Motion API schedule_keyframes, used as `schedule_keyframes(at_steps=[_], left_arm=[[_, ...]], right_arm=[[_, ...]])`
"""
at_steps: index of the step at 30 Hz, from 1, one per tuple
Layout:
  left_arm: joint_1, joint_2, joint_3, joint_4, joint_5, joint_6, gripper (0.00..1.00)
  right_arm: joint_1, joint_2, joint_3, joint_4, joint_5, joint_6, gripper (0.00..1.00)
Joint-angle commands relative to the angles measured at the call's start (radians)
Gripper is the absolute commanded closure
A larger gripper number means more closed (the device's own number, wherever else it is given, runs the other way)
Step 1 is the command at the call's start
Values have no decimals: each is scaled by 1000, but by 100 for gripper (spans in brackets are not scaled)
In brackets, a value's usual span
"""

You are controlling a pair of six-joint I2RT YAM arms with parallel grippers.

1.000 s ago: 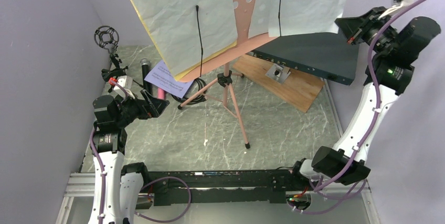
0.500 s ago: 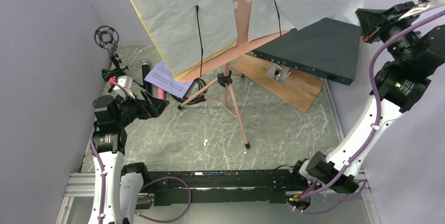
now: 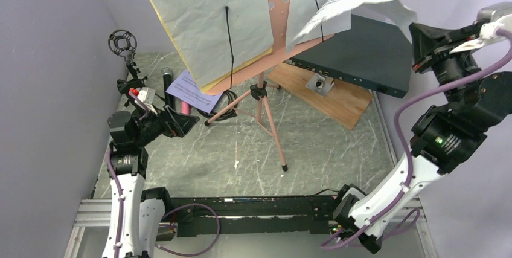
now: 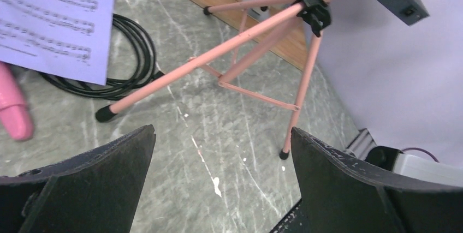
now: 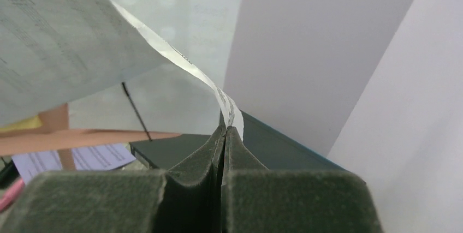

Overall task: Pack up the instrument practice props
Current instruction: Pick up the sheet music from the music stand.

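My right gripper is pinched tight on a corner of the flimsy, tearable sheet-music page, while my left gripper gapes empty.

Music stand mid-table; microphone and loose page left of it; rack box on board, right.

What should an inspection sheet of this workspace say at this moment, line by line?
surface: grey marbled table
job's things: pink music stand upright, white and yellow pages on it; one white page bent sideways off it; pink microphone, black microphone, mic holder, loose page at left
clutter: teal rack box partly over wooden board, back right
jaws: left jaws open, empty; right jaws shut on that white page's corner
cables: black coil by the stand's foot; purple cables along arms
surroundings: lilac walls
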Motion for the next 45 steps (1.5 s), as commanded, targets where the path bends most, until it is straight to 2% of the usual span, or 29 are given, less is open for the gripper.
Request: schedule_keyframes(at_steps=[1,8,13,20,23,27,33,38,41,43,45], left_arm=[[-6,-8,-31,155,193,-83,1],[-66,5,-56,263,231,-127,1],[-133,25,-52,279,236,-131,1],[-243,22,-53,267,201,-113,0],[-279,17,-57,272,184,-118,1],[-328,18,-71,323,153,-153,1],[-462,49,-101,442,78,-219,1],[-554,91,-118,571,50,-319,1],[-581,116,-140,714,50,-451,1],[-589,140,-172,848,62,-555,1],[-597,166,-194,975,64,-640,1]], right_arm=[[-8,-60,-19,-143,-85,-149,100],[-5,-180,-42,-462,-148,-542,100],[5,-221,25,-796,-248,-831,100],[21,-269,-16,-1019,-285,-1015,100],[28,-286,8,-1164,-344,-1147,100],[44,-338,-9,-1195,-404,-1144,100],[57,-374,-18,-1194,-514,-1012,100],[61,-414,-99,-1179,-603,-939,100],[62,-455,-203,-1106,-648,-850,100],[63,-492,-295,-975,-678,-732,100],[62,-519,-360,-921,-679,-673,100]])
